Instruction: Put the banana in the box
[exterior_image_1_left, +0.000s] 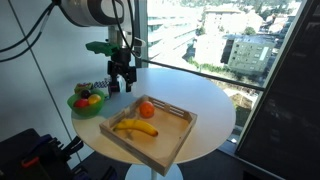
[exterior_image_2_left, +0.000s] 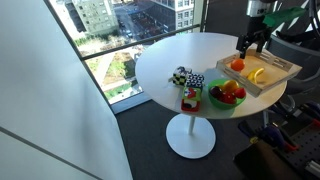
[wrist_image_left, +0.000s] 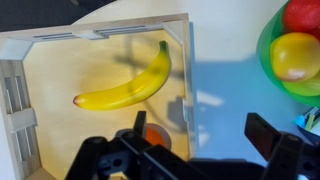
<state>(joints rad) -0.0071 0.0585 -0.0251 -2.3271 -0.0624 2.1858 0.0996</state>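
Note:
The yellow banana (exterior_image_1_left: 135, 127) lies flat inside the light wooden box (exterior_image_1_left: 172, 143), beside a round orange fruit (exterior_image_1_left: 146, 109). In the wrist view the banana (wrist_image_left: 130, 85) lies diagonally on the box floor (wrist_image_left: 55, 75), and the orange fruit (wrist_image_left: 155, 137) is partly hidden behind my finger. My gripper (wrist_image_left: 200, 125) is open and empty. It hangs above the table just past the box's side wall, between the box and the green bowl. It also shows in both exterior views (exterior_image_1_left: 120, 85) (exterior_image_2_left: 248, 45), raised over the table beside the box (exterior_image_2_left: 280, 68) with the banana (exterior_image_2_left: 259, 75) in it.
A green bowl (exterior_image_1_left: 85, 102) of mixed fruit stands next to the box on the round white table (exterior_image_1_left: 210, 105); it shows in the wrist view (wrist_image_left: 264, 48) too. Small objects (exterior_image_2_left: 181, 76) (exterior_image_2_left: 190, 98) lie beside the bowl (exterior_image_2_left: 227, 94). A window wall is close behind.

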